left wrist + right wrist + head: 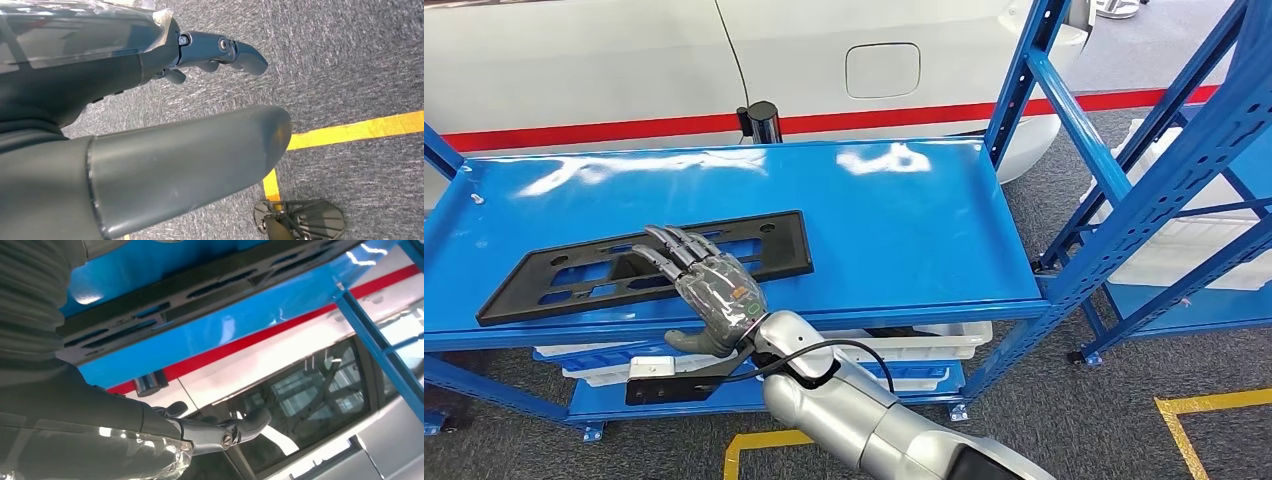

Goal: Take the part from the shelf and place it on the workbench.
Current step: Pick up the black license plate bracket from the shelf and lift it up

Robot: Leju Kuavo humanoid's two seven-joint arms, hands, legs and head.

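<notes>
A long flat black plastic part [554, 275] with slots lies on the top level of the blue shelf [894, 230], toward its front left. My right hand [709, 290] reaches over the shelf's front edge; its fingers stretch out across the middle of the part and its thumb hangs below the shelf edge. Nothing is held in it. In the right wrist view the part [200, 295] lies on the blue surface beyond the spread right hand [100, 425]. My left hand [175, 165] hangs over the grey carpet, fingers apart and holding nothing.
A white car with a red stripe stands close behind the shelf, with a black cylinder [762, 122] at the shelf's back edge. White bins [924, 345] sit on the lower levels. A second blue rack [1164, 180] stands to the right. Yellow tape [1214, 402] marks the carpet.
</notes>
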